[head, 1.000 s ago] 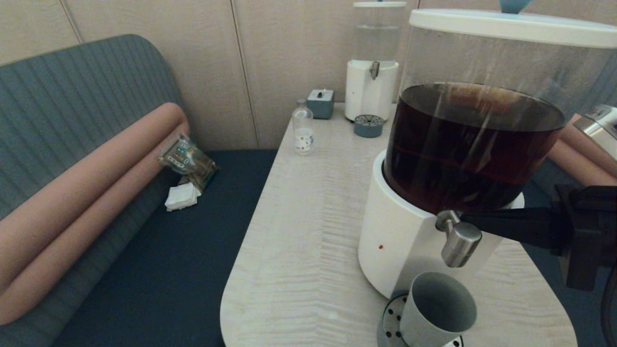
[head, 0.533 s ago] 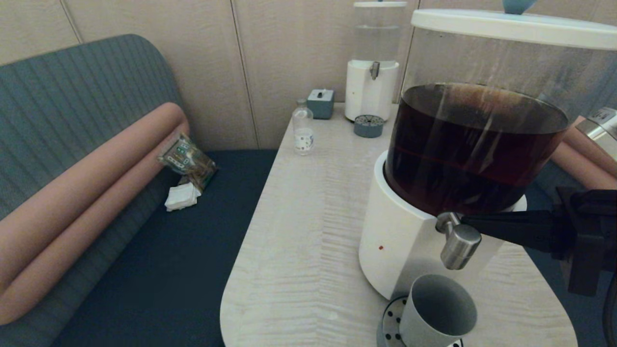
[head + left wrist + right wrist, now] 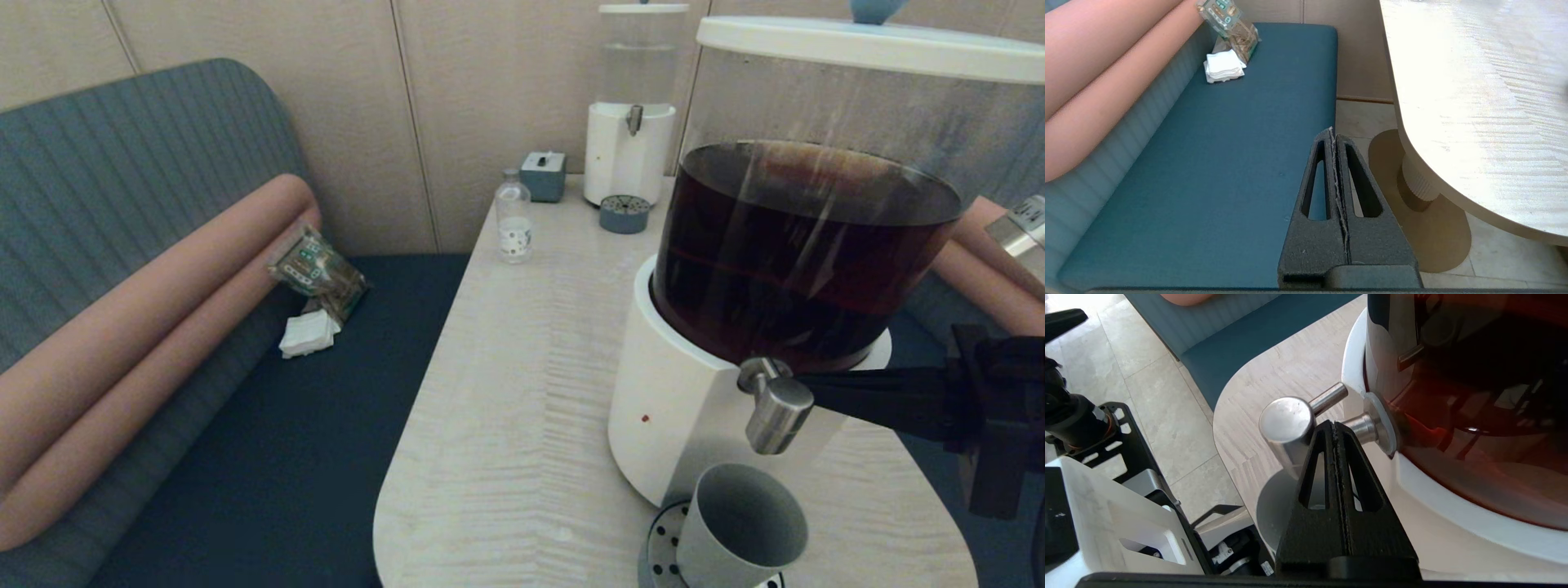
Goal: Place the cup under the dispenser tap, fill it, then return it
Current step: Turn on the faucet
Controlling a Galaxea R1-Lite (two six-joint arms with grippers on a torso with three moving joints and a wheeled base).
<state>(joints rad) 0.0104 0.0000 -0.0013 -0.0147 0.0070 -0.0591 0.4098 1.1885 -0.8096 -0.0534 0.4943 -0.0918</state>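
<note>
Cup (image 3: 741, 527) sits on drip tray (image 3: 663, 541) under dispenser tap (image 3: 775, 407), ready for filling. I keep right gripper (image 3: 1334, 425) pinched shut, empty, tips at tap to work it. Left gripper (image 3: 1332, 132) shut, parked over bench (image 3: 1216, 163).

cup (image 3: 741, 527) under dispenser tap (image 3: 777, 407) | right gripper (image 3: 804, 384) beside tap

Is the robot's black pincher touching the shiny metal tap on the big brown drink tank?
Touching. In the right wrist view the shut right gripper has its tips pressed against the dispenser tap, with no gap showing between them.
</note>
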